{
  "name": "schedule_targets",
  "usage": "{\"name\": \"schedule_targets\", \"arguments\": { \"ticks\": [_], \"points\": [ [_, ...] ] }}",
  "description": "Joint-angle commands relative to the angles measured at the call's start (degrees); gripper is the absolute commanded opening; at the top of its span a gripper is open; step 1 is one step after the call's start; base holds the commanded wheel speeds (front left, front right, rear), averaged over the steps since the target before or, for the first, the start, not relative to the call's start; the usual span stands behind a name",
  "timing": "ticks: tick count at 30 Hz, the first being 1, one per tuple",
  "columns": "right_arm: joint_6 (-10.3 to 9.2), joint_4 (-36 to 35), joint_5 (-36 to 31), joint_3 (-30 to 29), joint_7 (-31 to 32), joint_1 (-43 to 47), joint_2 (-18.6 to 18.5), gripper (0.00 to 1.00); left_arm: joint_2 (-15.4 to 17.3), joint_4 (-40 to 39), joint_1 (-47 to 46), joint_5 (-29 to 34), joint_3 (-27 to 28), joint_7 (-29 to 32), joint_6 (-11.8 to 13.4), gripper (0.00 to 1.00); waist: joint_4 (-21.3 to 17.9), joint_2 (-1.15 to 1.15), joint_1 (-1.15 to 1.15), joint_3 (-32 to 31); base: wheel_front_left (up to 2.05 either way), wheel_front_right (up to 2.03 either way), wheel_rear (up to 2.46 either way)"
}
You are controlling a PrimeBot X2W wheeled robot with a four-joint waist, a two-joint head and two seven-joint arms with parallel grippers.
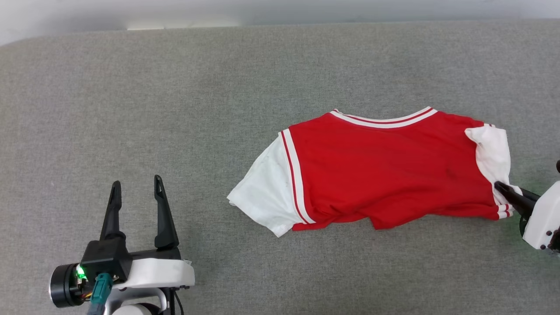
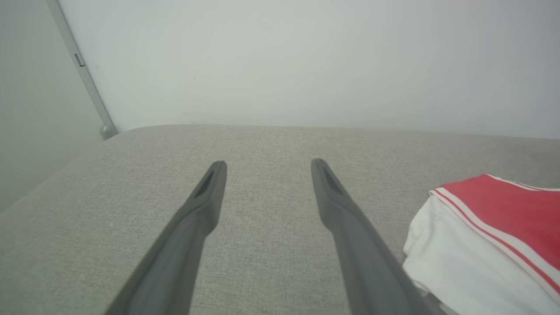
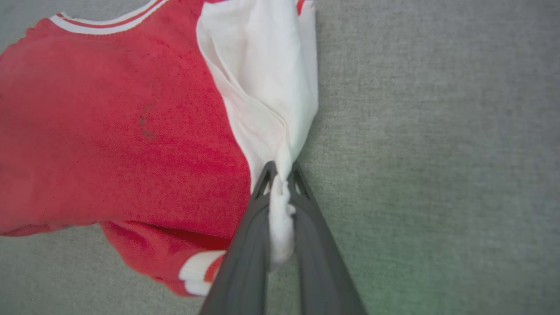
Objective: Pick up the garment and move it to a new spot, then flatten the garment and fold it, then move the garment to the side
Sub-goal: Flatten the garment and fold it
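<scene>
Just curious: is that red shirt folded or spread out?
Spread out, though rumpled: the garment lies wide, a white sleeve at each end.

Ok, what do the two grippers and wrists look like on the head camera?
The left gripper: two long dark tapered fingers on a black block, white wrist shell, black cylinder with a green light, teal cable plug. The right gripper: matching dark fingers, white shell.
</scene>
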Motion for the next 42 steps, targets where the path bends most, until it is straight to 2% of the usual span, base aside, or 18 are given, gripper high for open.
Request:
{"name": "schedule_targets", "arguments": {
  "ticks": [1,5,9,12,14,17,20,24,27,28,33,38,42],
  "points": [
    [-0.1,0.6,-1.0,-0.6,-2.0,1.3,0.5,1.0,0.1,0.2,-0.5,0.5,0.5,-0.1,-0.5,1.0,-0.3,0.0,0.0,-0.5,0.0,0.0,0.0],
    [-0.07,1.1,-6.9,-4.1,-11.8,-0.7,1.0,1.0,2.2,0.9,-2.4,1.4,2.4,-0.1,-2.4,1.0,-1.2,0.0,0.0,-2.0,0.0,0.0,0.0],
    [-0.07,0.8,-13.3,-9.1,-17.0,-1.8,2.7,1.0,5.2,1.4,-4.8,2.2,3.3,-0.1,-4.4,1.0,-2.2,0.0,0.0,-2.7,0.0,0.0,0.0],
    [-0.07,-0.2,-19.6,-16.0,-17.9,-1.7,4.6,1.0,7.8,3.0,-6.4,2.4,3.1,0.5,-6.6,1.0,-2.9,0.0,0.0,-3.1,0.0,0.0,0.0],
    [-0.07,-2.5,-26.1,-23.2,-18.0,-0.5,6.3,1.0,9.7,3.4,-9.0,2.2,3.0,1.5,-8.3,1.0,-3.2,0.0,0.0,-3.2,0.0,0.0,0.0],
    [-0.07,-7.7,-36.8,-34.9,-17.9,4.7,10.4,1.0,12.4,3.9,-11.8,2.2,1.4,6.5,-11.6,1.0,-3.4,0.0,0.0,-3.2,0.0,0.0,0.0],
    [-0.07,-15.1,-46.6,-45.8,-18.0,10.3,16.0,1.0,15.4,3.4,-15.4,1.5,-0.4,12.7,-14.7,1.0,-3.5,0.0,0.0,-3.1,0.0,0.0,0.0],
    [-0.07,-23.8,-55.8,-54.1,-18.0,18.1,24.0,1.0,19.0,2.6,-19.9,-2.9,-4.9,23.0,-16.9,1.0,-3.7,0.0,0.0,-2.8,0.0,0.0,0.0],
    [-0.07,-27.7,-59.4,-56.4,-18.0,21.4,27.7,1.0,23.5,1.5,-23.4,-8.7,-11.3,31.6,-17.3,1.0,-3.9,0.0,0.0,-2.4,0.0,0.0,0.0],
    [-0.07,-30.1,-61.2,-56.6,-17.5,23.6,29.9,1.0,29.2,-0.2,-27.7,-16.8,-18.5,40.3,-17.2,1.0,-4.2,0.0,0.0,-1.7,0.0,0.0,0.0],
    [-0.07,-32.1,-62.6,-56.0,-16.7,24.2,31.5,1.0,37.1,-2.3,-36.0,-28.2,-29.4,53.3,-17.3,1.0,-5.5,0.0,0.0,-0.2,0.0,0.0,0.0],
    [-0.07,-32.6,-63.1,-55.0,-16.4,22.4,31.9,1.0,40.8,-2.8,-43.9,-35.5,-39.8,62.2,-17.3,1.0,-7.0,0.0,0.0,1.8,0.0,0.0,0.0],
    [-0.07,-32.6,-63.3,-54.0,-16.6,20.8,32.1,1.0,42.1,-2.2,-49.2,-38.9,-48.3,67.1,-17.3,1.0,-8.4,0.0,0.0,3.6,0.0,0.0,0.0]
  ]
}}
